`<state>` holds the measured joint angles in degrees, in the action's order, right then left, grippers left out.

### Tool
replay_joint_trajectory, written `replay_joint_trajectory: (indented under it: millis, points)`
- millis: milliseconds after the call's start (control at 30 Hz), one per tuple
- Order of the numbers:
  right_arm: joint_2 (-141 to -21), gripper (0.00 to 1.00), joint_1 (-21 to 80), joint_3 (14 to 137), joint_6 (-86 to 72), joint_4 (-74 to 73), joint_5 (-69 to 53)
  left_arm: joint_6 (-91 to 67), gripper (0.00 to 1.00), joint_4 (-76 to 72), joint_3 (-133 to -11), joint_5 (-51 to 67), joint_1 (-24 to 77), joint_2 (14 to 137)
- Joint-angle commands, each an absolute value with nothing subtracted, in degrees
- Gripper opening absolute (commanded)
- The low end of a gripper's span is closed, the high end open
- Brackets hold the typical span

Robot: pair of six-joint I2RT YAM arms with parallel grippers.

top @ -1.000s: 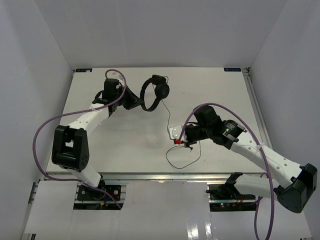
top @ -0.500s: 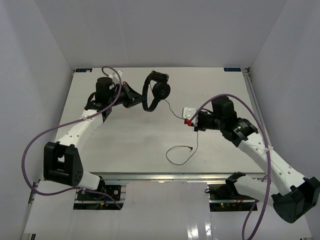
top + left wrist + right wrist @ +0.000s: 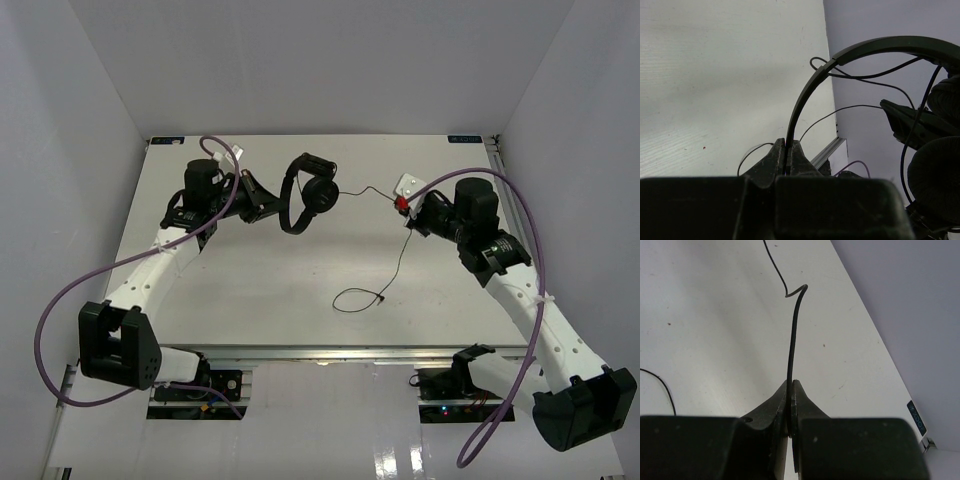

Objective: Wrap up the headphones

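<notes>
The black headphones [image 3: 303,194] hang above the table's far left part, earcups [image 3: 938,183] to the right of the thin headband [image 3: 812,89]. My left gripper [image 3: 268,205] is shut on the headband [image 3: 287,203], whose arch rises out of the closed jaws [image 3: 788,146]. The thin black cord [image 3: 368,191] runs right from an earcup to my right gripper [image 3: 404,207], which is shut on it [image 3: 791,386]. Beyond the jaws the cord [image 3: 794,330] kinks and goes on. Below the right gripper it drops to a loose loop [image 3: 356,299] on the table, ending in the plug [image 3: 383,296].
The white table [image 3: 250,290] is walled in by white panels; an aluminium rail [image 3: 330,352] runs along its near edge. Thick purple robot cables [image 3: 60,300] arc beside both arms. A few turns of cord [image 3: 860,77] cross inside the headband's arch.
My right gripper has carried the cord up and to the far right, stretching it out from the earcup. The left gripper has shifted slightly left with the headphones, turning them.
</notes>
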<state>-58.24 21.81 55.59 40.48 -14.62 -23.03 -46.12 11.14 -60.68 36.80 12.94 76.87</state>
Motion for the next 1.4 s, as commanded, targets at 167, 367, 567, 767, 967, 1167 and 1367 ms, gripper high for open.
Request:
replay_joint_trajectory:
  millis: [167, 367, 567, 767, 967, 1167, 1367]
  points:
    - [-57.9, 0.08, 13.8, 52.7, 35.3, -6.7, -21.2, -44.5, 0.0, 12.0, -60.3, 40.1, 11.3, 71.2]
    - [-58.6, 0.08, 9.0, 51.2, 32.7, -4.5, -21.5, -47.8, 0.0, 9.6, -58.5, 43.6, 11.2, 68.1]
    - [-58.4, 0.08, 7.0, 49.8, 31.5, -3.5, -22.3, -48.6, 0.0, 9.7, -57.4, 45.1, 11.1, 65.5]
    - [-58.0, 0.08, 5.2, 49.1, 30.4, -3.0, -20.7, -49.6, 0.0, 9.4, -56.5, 44.7, 11.0, 63.8]
    - [-57.2, 0.08, 3.0, 48.5, 27.9, -2.0, -17.3, -48.8, 0.0, 10.8, -57.0, 43.5, 10.3, 63.0]
    - [-55.6, 0.08, 1.2, 46.5, 26.5, -1.9, -15.9, -48.9, 0.0, 10.8, -54.9, 43.2, 9.5, 61.0]
    - [-54.6, 0.08, -2.3, 45.1, 26.0, -1.8, -17.2, -50.5, 0.0, 10.5, -52.9, 42.8, 9.0, 58.8]
